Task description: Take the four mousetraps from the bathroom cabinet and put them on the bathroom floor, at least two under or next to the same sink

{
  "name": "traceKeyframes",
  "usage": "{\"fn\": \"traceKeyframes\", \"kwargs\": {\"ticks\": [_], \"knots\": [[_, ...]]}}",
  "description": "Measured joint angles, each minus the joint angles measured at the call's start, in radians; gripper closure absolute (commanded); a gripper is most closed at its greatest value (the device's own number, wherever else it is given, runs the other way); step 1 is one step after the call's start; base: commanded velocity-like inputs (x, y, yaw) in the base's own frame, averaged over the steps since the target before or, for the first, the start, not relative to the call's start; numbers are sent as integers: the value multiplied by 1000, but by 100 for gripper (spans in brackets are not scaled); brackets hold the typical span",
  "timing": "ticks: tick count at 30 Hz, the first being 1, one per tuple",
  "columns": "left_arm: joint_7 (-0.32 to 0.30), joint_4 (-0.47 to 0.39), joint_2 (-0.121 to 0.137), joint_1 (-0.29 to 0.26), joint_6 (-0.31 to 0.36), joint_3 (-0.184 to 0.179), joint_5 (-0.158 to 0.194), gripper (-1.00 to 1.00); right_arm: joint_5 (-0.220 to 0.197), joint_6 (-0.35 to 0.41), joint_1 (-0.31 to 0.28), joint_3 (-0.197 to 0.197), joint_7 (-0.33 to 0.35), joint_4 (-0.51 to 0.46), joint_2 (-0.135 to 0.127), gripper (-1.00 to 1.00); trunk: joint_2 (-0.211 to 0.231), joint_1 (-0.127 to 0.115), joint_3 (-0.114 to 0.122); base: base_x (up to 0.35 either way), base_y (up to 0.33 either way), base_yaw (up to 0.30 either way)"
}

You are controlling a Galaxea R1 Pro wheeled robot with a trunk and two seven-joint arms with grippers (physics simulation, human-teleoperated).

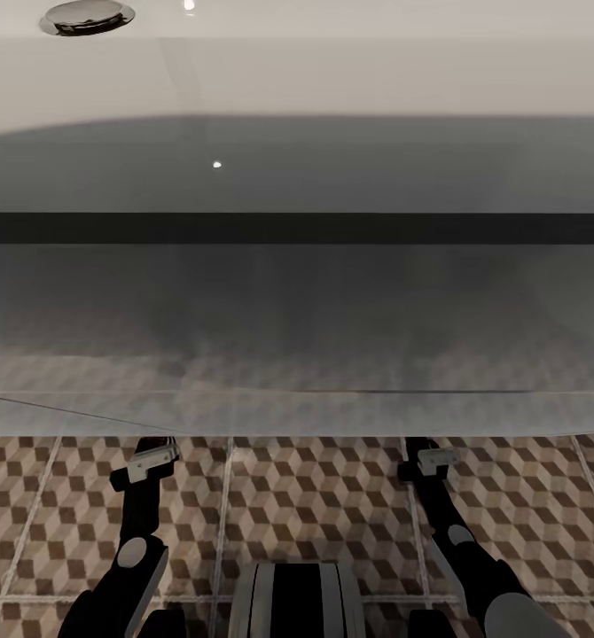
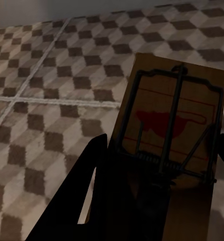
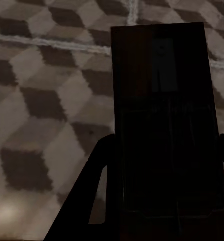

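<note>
The sink (image 1: 297, 177) is being viewed from close above in the head view: its white slab, grey underside and dark band are spanning the upper two thirds of the frame, with a metal drain fitting (image 1: 87, 16) at the upper left. Below its edge, the patterned bathroom floor (image 1: 315, 505) is being shown across the lower third. Both arms are being extended forward beneath the sink edge, the left arm at the lower left of the frame and the right arm at the lower right.

In the left wrist view, a mousetrap (image 2: 172, 135) is being held in the left gripper (image 2: 157, 201), whose jaws are clenched on the near end of the board. The spring bar and the red bit are facing the camera, and the board is occupying the centre and right of the frame above the floor tiles. Contact with the floor cannot be judged.

In the right wrist view, a second mousetrap (image 3: 162, 100) is being gripped by the right gripper (image 3: 162, 211). It is appearing as a dark rectangular board in shadow at the centre of the frame, its details too dark to read.

Two traps are judged as being brought to the floor at the sink and are not yet released. The other two traps are not being accounted for in these views.
</note>
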Motion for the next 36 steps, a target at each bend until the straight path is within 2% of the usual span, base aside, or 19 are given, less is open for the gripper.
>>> {"fn": "traceKeyframes", "kwargs": {"ticks": [24,36], "knots": [[-3,28,-10,0,-14,-3,8,100,-2,6,-2,0,0,-35,0,100,0,0,0,0,0,0],[-4,20,-17,0,-14,-3,10,100,-3,7,-29,-1,8,-34,1,100,0,0,0,0,0,0]]}}
